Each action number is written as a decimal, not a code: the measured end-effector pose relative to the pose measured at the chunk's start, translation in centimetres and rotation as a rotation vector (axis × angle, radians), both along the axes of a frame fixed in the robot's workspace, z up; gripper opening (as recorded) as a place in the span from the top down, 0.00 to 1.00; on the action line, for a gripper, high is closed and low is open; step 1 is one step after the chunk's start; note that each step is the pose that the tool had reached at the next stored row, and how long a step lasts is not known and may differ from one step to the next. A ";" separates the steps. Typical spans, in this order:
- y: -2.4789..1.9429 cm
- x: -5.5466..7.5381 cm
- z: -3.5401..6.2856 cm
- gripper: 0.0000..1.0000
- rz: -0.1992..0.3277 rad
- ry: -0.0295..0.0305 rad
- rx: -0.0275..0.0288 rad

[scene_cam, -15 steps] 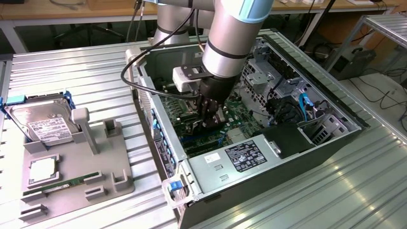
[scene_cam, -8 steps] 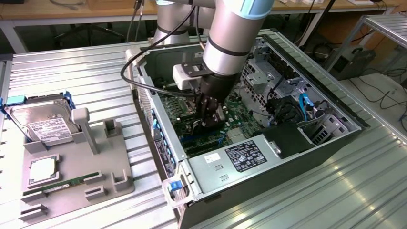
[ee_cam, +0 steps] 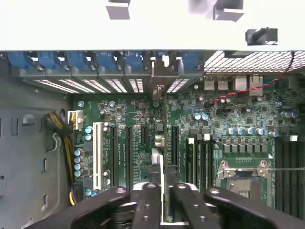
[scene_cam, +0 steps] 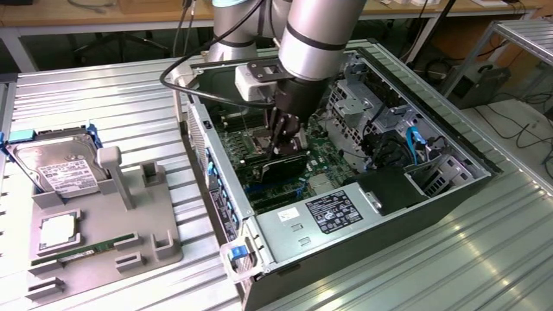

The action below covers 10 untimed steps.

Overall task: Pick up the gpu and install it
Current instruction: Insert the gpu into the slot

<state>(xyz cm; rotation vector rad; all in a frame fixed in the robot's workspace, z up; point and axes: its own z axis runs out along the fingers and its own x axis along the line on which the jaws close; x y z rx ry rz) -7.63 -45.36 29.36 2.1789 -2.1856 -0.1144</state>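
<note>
The gpu (scene_cam: 283, 170), a thin black card, stands on edge over the green motherboard (scene_cam: 250, 139) inside the open computer case (scene_cam: 449, 188). My gripper (scene_cam: 285, 150) reaches straight down into the case from above it. In the wrist view the gpu (ee_cam: 161, 160) runs edge-on between two expansion slots, and its silver bracket (ee_cam: 164, 71) meets the row of blue slot clips. My gripper (ee_cam: 162, 188) is closing on the card's thin top edge, with one black finger (ee_cam: 145, 205) on each side.
A grey holder (scene_cam: 129, 233) at the exterior view's left carries a silver hard drive (scene_cam: 61, 168), a processor (scene_cam: 59, 230) and a green memory stick (scene_cam: 87, 249). Inside the case are the power supply (scene_cam: 324, 214), a drive cage (scene_cam: 363, 97) and the processor socket (ee_cam: 243, 176).
</note>
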 end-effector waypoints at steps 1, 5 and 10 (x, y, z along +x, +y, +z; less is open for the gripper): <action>0.10 -0.1 -0.09 0.89 0.000 -0.0001 -0.0005; 0.38 -0.5 -1.08 0.89 0.004 -0.0019 -0.0013; 0.42 -0.6 -2.03 0.89 0.007 -0.0031 -0.0024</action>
